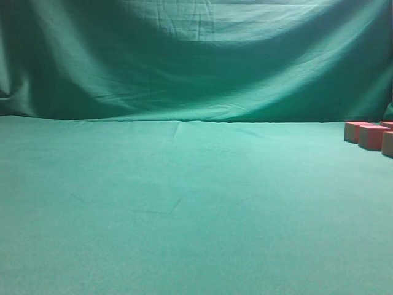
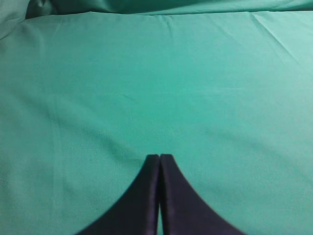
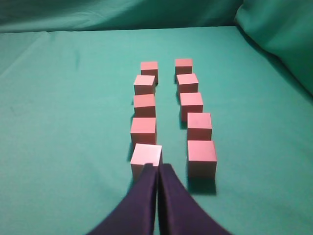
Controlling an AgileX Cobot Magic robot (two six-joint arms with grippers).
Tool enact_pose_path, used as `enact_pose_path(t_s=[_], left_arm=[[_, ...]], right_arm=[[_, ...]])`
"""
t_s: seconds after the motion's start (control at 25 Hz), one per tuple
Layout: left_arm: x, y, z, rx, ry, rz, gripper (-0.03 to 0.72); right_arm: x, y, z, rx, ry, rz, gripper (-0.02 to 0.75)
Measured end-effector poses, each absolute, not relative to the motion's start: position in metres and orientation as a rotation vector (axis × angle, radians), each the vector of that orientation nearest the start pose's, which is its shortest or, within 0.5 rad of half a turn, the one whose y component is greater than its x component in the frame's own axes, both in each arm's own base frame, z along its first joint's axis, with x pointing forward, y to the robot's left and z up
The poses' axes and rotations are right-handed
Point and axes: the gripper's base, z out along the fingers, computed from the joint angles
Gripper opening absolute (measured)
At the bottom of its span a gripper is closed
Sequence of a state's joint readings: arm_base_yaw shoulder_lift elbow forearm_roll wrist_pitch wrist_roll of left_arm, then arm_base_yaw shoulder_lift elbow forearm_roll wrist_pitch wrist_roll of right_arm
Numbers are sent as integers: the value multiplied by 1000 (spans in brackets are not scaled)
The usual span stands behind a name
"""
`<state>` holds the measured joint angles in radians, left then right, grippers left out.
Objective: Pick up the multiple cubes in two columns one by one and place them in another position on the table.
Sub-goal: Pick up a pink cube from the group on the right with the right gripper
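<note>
The left pincer (image 2: 159,157) sticks up from the bottom of the picture. Its two dark fingers (image 2: 142,196) are pressed together, tip to tip, with only a thin line between them, and nothing is held. Under it lies the desk (image 2: 146,83), all covered in green cloth with a few soft creases. At the very top, a darker green curtain (image 2: 146,5) meets the desk.

In the exterior view only a few cubes (image 1: 372,136) show at the right edge, the outermost cut off by the frame; neither arm appears there. In the right wrist view the closed right gripper (image 3: 157,167) covers the lower part of the nearest left-column cube (image 3: 146,155). Both wrist views cut the grippers off at the bottom edge.
</note>
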<state>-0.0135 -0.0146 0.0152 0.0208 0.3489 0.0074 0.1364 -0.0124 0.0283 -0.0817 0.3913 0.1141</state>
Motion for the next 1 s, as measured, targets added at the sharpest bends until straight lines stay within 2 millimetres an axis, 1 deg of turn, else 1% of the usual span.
enact_pose_path(t_s=[0.12,0.36,0.48,0.56,0.68,0.76,1.0], left_arm=[[53,0,177,32,1833,16,0],[53,0,177,32,1833,16,0],[53,0,177,32,1833,16,0],[53,0,177,32,1833,16,0],[53,0,177,32,1833,16,0],[53,0,177,32,1833,16,0],[53,0,177,32,1833,16,0]], right_arm=[[53,5,174,-70,1834,100,0],[56,8,207,-51,1468,169,0],[54,8,217,-51,1354,180,0],[54,8,217,-48,1381,179,0],[51,7,232,-43,1455,171,0],[49,6,247,-40,1518,163,0],[58,8,272,24,1749,220,0]])
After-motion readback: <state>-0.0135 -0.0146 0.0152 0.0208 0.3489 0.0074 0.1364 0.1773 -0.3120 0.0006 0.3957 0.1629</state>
